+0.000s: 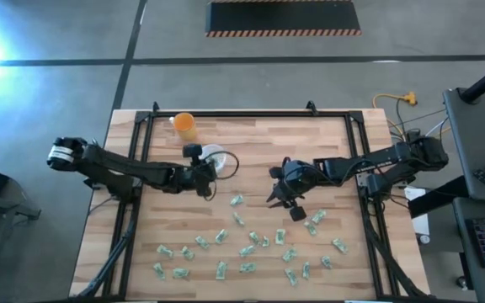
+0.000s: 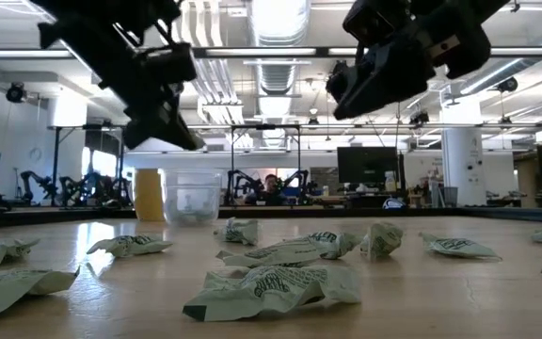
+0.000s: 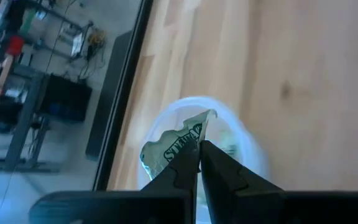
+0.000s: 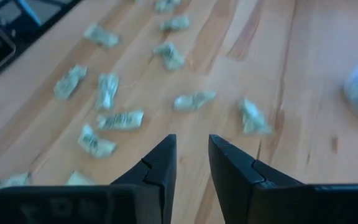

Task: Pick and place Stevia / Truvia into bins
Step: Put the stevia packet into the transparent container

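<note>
Sachet (image 3: 178, 144) pinched by left hand (image 3: 199, 151), wrist view only.

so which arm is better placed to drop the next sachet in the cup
Left: its gripper is shut on a green-and-white paper sachet above the clear plastic cup. The right gripper is empty, jaws parted.

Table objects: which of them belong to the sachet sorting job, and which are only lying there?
Job:
- sachets, scattered on the table
- one sachet pinched in the shut left gripper above the clear cup
- right gripper, empty, open

Lying about:
- orange cup
</note>
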Motion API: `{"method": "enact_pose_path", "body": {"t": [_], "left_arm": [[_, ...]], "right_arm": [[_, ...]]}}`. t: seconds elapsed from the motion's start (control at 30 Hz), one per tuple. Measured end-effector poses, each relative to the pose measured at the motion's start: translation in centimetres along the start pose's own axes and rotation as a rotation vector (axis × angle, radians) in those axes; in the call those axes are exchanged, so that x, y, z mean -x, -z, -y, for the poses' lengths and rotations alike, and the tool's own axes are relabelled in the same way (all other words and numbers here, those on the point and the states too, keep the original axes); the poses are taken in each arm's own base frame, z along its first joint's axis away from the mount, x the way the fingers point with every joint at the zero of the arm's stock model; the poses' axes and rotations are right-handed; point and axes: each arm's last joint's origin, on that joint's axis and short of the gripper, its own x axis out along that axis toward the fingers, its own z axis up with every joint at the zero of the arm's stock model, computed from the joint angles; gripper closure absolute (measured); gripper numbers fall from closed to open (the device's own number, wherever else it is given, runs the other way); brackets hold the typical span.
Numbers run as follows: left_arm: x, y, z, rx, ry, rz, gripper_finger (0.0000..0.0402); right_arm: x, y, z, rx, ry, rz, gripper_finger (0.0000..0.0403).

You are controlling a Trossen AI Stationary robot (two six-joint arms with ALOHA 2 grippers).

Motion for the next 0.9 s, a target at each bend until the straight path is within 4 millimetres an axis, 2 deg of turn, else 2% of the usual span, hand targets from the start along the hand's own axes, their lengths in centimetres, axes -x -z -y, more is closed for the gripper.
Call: {"method": "enact_pose_path", "body": {"t": [0.2,0.37,0.53,0.7,0.9], "left_arm": [[-1.3,0.6,-1.9,0.038,0.001,-0.047,0.0386],[-1.0,0.5,-2.4,0.053,0.069,-0.017,0.0323],[-0.4,0.4,-2.7,0.072,0.082,0.005,0.0256],[1.5,0.6,-2.5,0.116,0.22,0.039,0.022],[4.9,1.5,-1.5,0.157,0.352,0.049,0.0217]], "right_arm": [[-2.1,0.0,0.6,0.06,0.011,0.054,0.0311],[-4.7,0.4,1.4,0.097,0.008,0.024,0.0304],[-7.3,-0.3,3.0,0.108,0.026,0.01,0.0294],[-9.4,-0.8,5.0,0.113,0.083,-0.018,0.0285],[-11.5,-0.5,6.9,0.078,0.087,-0.086,0.0271]]}}
